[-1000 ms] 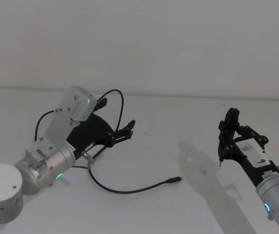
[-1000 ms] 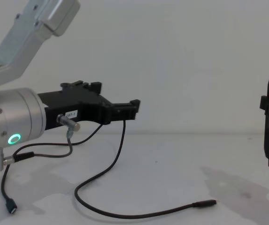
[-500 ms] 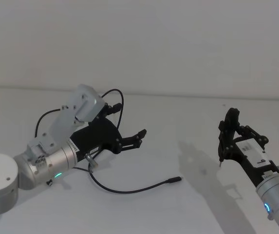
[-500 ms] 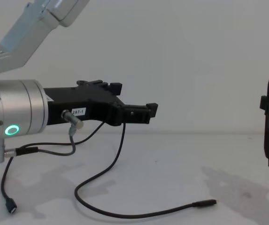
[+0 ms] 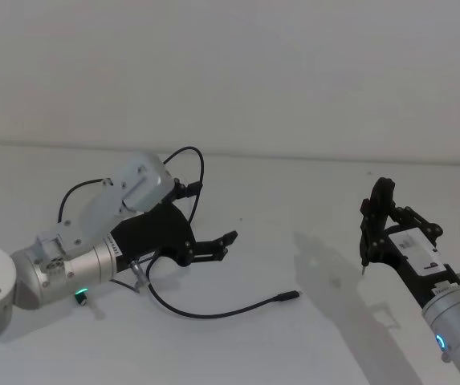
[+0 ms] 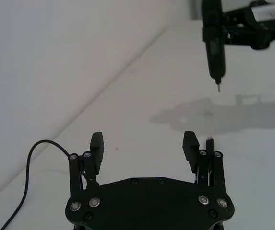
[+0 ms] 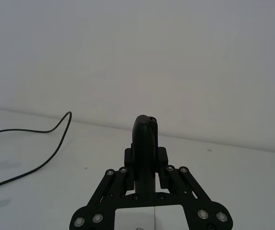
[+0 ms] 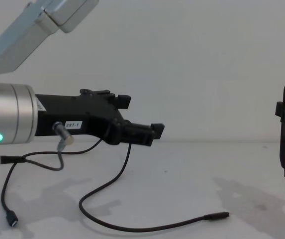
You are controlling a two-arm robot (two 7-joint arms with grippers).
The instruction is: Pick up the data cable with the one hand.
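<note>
The data cable is a long, thin black lead lying loose on the white worktop. One end carries a slim black cylindrical plug. In the chest view, the other end carries a small flat connector. From the plug, the lead runs in a shallow curve toward the robot's left and bends back on itself. It then rises and passes behind the left arm, with loops showing beyond it in the head view.

The left claw hangs above the bent part of the cable, reaching forward and tilted slightly down. Its body is black with a small white label. It joins a silver cylinder with a green ring light. In the left wrist view, we see both fingers set wide apart, with bare worktop between them. The claw holds nothing. From the chest view, we cannot tell whether the cable touches the claw where it passes behind the fingers.

The plug lies between the two arms. The right claw is well apart at the robot's right. It is clamped on a black pen-like tool, whose metal tip points down above the worktop.
</note>
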